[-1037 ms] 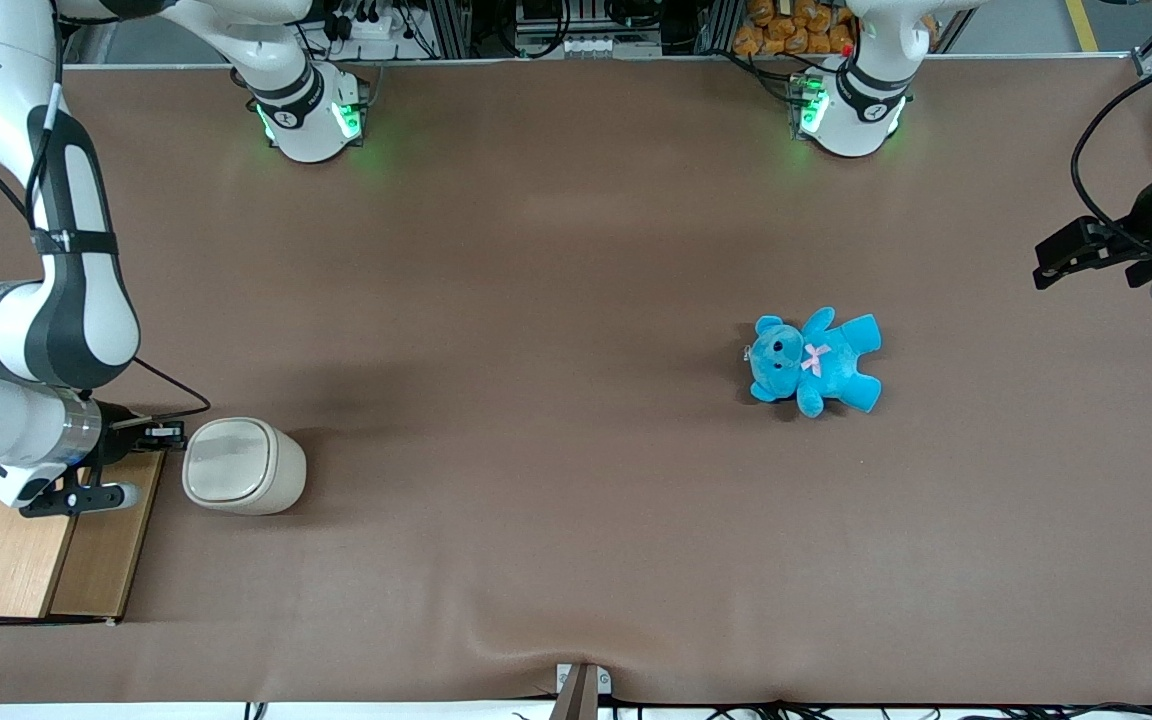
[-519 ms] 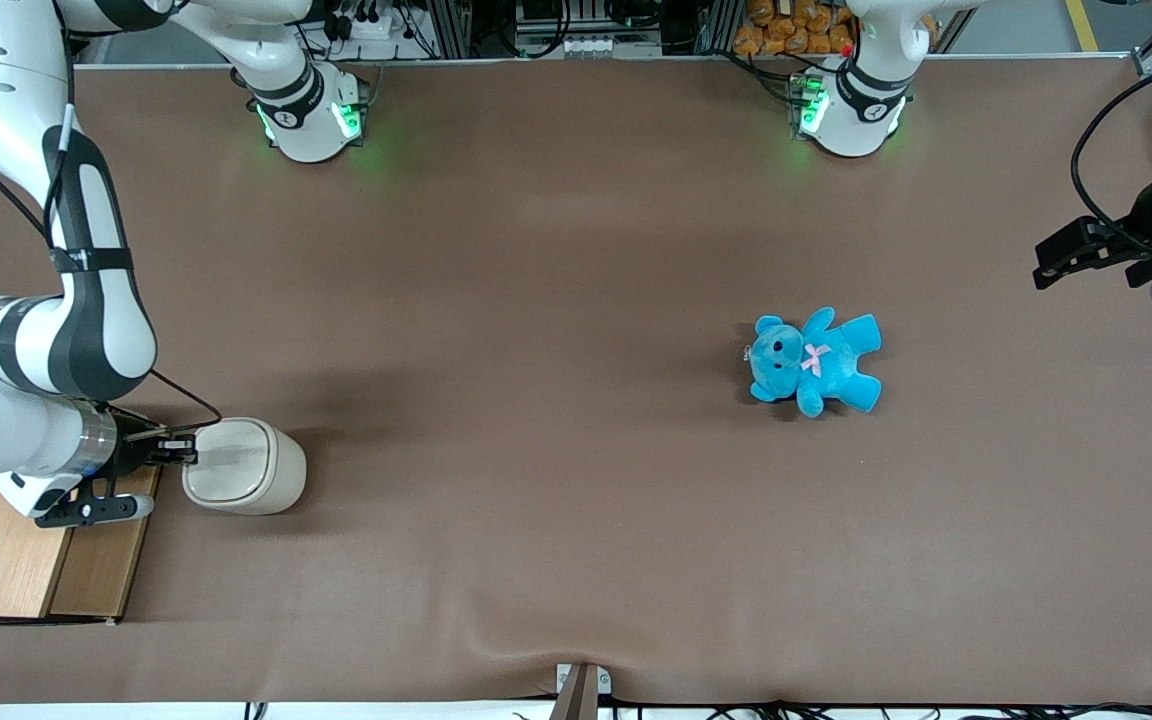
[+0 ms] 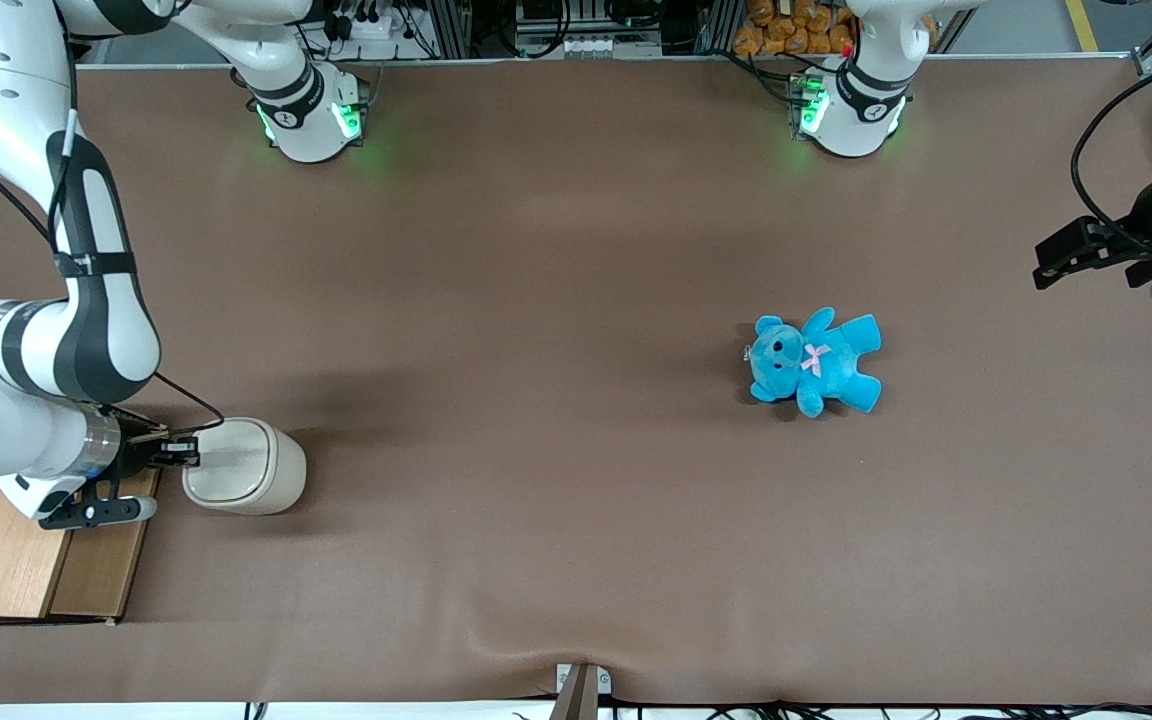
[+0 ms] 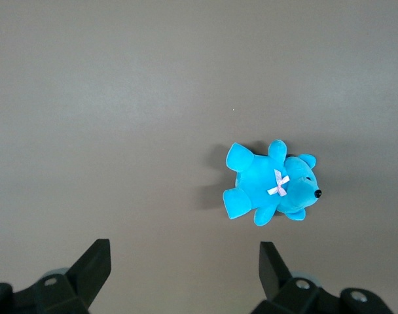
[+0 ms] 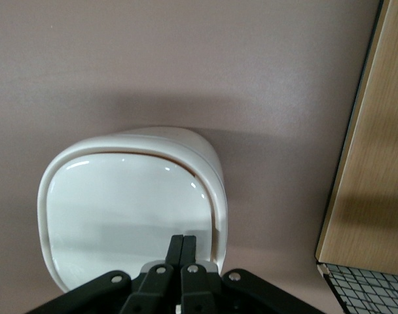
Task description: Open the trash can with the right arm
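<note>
Meanwhile, the cream-white trash can (image 3: pixel 246 467) stands on the brown table (image 3: pixel 556 400) toward the working arm's end, lid (image 5: pixel 124 216) down flat, contents hidden. No lettering is readable on it. The right arm's gripper (image 3: pixel 186 452) sits at the lid's edge, fingers (image 5: pixel 182 252) clenched together over the rim. A wooden box (image 3: pixel 31 545) lies beside it; a blue teddy bear (image 3: pixel 814 362) lies well apart.

— Where is your right arm (image 3: pixel 86 300)?
— Bent low at my end of the worktop, the silver wrist ring level and pointing down.
— And the hand (image 3: pixel 186 452)?
— My hand's two black fingers (image 5: pixel 175 252) are pressed together, tips touching, reaching straight out from the wrist.
</note>
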You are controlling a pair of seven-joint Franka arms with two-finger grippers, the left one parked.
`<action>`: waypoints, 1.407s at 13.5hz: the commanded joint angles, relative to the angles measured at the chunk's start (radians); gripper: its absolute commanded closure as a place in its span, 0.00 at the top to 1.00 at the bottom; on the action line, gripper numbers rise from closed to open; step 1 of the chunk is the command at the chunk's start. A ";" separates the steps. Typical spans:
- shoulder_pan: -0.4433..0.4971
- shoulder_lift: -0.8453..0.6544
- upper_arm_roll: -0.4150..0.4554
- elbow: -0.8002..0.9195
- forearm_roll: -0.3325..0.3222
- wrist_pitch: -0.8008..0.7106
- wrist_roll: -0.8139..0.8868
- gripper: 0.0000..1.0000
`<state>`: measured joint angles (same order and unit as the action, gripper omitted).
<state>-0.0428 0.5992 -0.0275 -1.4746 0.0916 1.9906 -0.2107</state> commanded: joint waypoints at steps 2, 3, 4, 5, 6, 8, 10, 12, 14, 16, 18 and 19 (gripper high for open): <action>-0.002 0.027 0.001 0.027 0.014 0.007 -0.019 0.00; 0.000 0.027 0.001 0.024 0.013 0.016 -0.021 0.00; 0.000 0.027 0.001 0.022 0.013 0.025 -0.019 0.00; 0.000 0.028 0.001 0.022 0.013 0.025 -0.021 0.00; 0.000 0.028 0.001 0.020 0.013 0.027 -0.019 0.00; 0.000 0.033 0.001 0.019 0.011 0.030 -0.021 0.00; 0.000 0.034 0.001 0.019 0.010 0.031 -0.021 0.00; 0.000 0.034 0.001 0.016 0.010 0.036 -0.021 0.00; 0.001 0.034 0.001 0.013 0.010 0.039 -0.022 0.00; 0.001 0.034 0.001 0.010 0.010 0.050 -0.021 0.00; 0.001 0.034 0.001 0.004 0.010 0.057 -0.022 0.00; 0.001 0.034 0.001 0.004 0.008 0.057 -0.022 0.00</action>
<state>-0.0426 0.6113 -0.0274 -1.4761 0.0916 2.0207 -0.2179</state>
